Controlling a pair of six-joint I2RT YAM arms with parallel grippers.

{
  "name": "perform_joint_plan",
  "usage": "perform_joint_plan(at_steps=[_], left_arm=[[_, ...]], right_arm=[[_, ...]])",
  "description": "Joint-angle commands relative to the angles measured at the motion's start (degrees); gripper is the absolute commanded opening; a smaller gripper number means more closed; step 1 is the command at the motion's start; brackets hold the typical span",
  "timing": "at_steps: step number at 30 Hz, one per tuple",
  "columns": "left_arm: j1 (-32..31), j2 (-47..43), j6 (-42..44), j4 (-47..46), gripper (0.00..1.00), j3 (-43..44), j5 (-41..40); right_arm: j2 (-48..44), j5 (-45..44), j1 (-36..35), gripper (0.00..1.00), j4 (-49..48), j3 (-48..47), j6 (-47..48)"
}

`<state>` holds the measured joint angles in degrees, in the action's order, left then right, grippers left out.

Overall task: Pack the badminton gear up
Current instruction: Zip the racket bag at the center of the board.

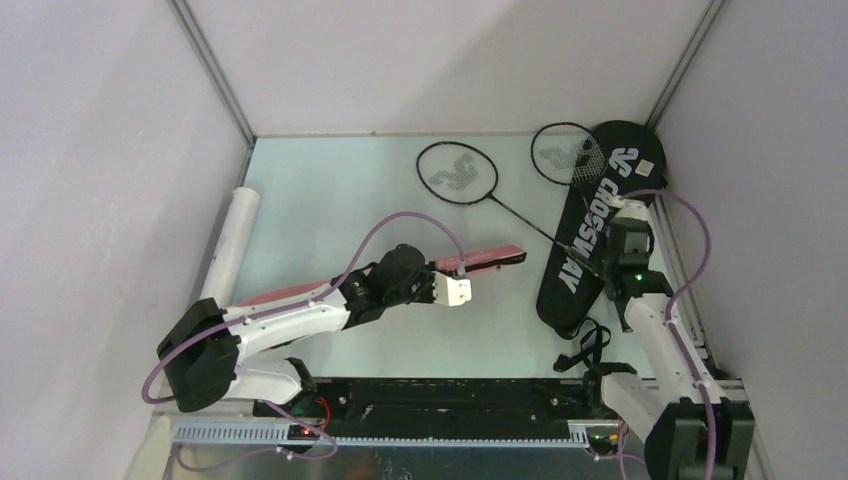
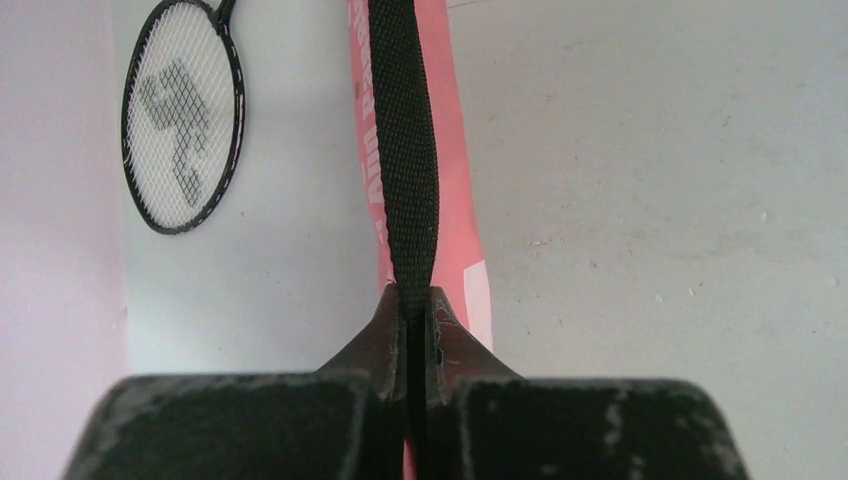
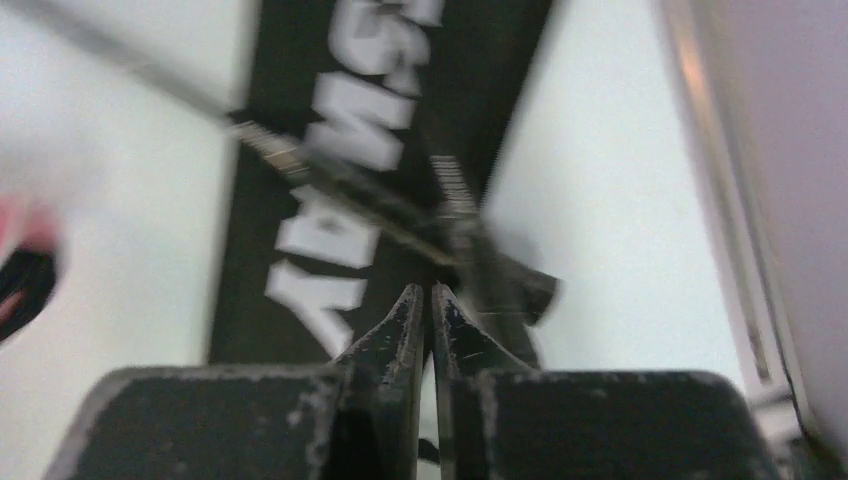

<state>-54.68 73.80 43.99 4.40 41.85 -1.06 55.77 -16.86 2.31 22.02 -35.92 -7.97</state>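
My left gripper [image 2: 410, 295] has its two fingers pressed together on the black strap [image 2: 403, 150] of the pink bag [image 2: 455, 180]. In the left wrist view the strap comes straight out from between the fingertips and runs away from them, along the length of the pink bag, which lies directly under it. From the top view, the pink bag lies flat across the middle of the table [image 1: 330, 200], its far end pointing toward the black bag [image 1: 590, 215].

My right gripper [image 3: 421, 292] is closed too, with the fingers tip to tip and only a thin slit between them. I see nothing pinched there. The right wrist view is blurred, but it shows the racket handles [image 3: 470, 255] just beyond the fingertips, a little to the right of them, lying crossed on the black bag with its white letters.

The two black rackets lie at the far side of the table, one head [image 1: 457, 172] on the bare surface, the other head [image 1: 568, 153] partly over the top of the black bag. Both shafts run toward the right gripper. The translucent tube [image 1: 235, 235] lies along the left edge of the table, well apart from both grippers.
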Motion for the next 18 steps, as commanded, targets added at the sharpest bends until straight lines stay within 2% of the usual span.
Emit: perform_joint_plan(at_steps=[1, 2, 3, 4, 5, 6, 7, 11, 13, 18], left_arm=[[1.0, -2.4, 1.2, -2.0, 0.0, 3.2, 2.3], [1.2, -2.3, 1.7, -1.0, 0.0, 3.4, 3.9], [1.2, -2.0, 1.7, -0.7, 0.0, 3.9, 4.4], [1.5, -1.8, 1.7, 0.2, 0.0, 4.1, 5.1], [1.6, -1.4, 1.8, 1.0, 0.0, 5.0, 5.6], [2.1, -1.1, 1.6, 2.4, 0.0, 5.4, 6.1], [2.6, -0.7, 1.5, 3.6, 0.0, 6.7, 6.5], [5.5, 0.4, 2.7, 15.1, 0.0, 12.8, 13.2], [7.1, 1.2, 2.7, 20.6, 0.0, 16.4, 16.2], [9.7, 2.9, 5.5, 30.0, 0.0, 21.1, 21.2]], right_arm=[[-6.7, 20.9, -9.6, 0.18, -6.2, 0.0, 8.9], [-9.3, 23.8, -13.5, 0.3, -7.0, 0.8, 10.1], [-10.7, 28.2, -15.4, 0.36, -9.6, 3.3, 12.1], [-13.5, 29.9, -19.5, 0.48, -11.2, 4.9, 13.2], [-14.5, 32.5, -21.3, 0.53, -14.4, 7.5, 13.8], [-15.7, 32.5, -25.6, 0.62, -15.9, 8.7, 14.6], [-15.8, 28.3, -27.9, 0.69, -18.7, 10.2, 14.8], [-9.4, 15.9, -39.4, 0.79, -25.3, 11.1, 20.5], [-4.5, 11.5, -45.3, 0.8, -28.6, 11.0, 24.4], [4.9, 4.3, -49.6, 0.82, -34.5, 10.6, 32.1]])
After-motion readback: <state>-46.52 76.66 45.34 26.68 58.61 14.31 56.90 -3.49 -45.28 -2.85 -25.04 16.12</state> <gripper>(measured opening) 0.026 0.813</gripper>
